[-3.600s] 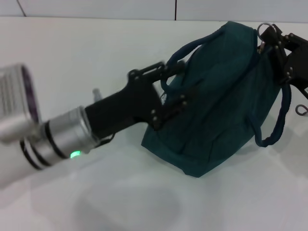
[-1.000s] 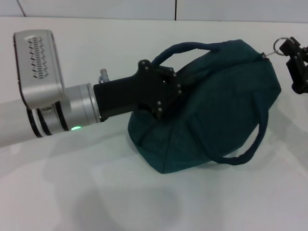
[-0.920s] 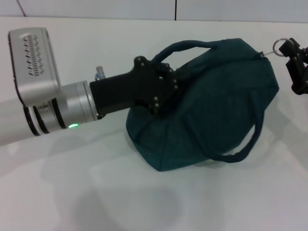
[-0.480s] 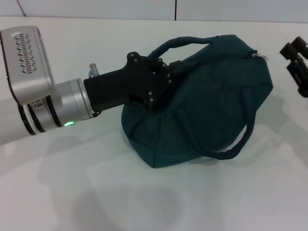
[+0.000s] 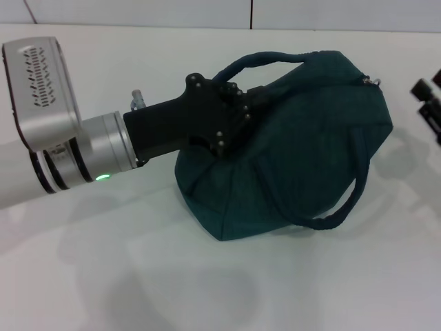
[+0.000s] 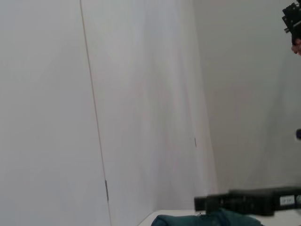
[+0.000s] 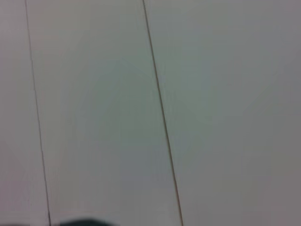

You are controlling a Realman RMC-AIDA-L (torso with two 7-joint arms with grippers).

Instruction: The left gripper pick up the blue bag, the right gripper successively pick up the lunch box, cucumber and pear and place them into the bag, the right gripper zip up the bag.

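Two looped handles crowned the bulging teal fabric bag (image 5: 303, 145); my left hand (image 5: 238, 114) gripped its top; my right hand (image 5: 428, 103): couldn't tell.

Black screw-studded left tool (image 5: 238, 114), silver ringed wrist, green light.

The blue bag (image 5: 296, 152) sits on the table (image 5: 207, 276), closed, with the wall (image 5: 138, 12) behind it. The left gripper (image 5: 238, 114) reaches in from the bag's left and meets its upper left end beside one handle (image 5: 258, 62). The other handle (image 5: 344, 200) hangs down the bag's near right side. The right gripper (image 5: 428, 103) stands apart, to the bag's right.
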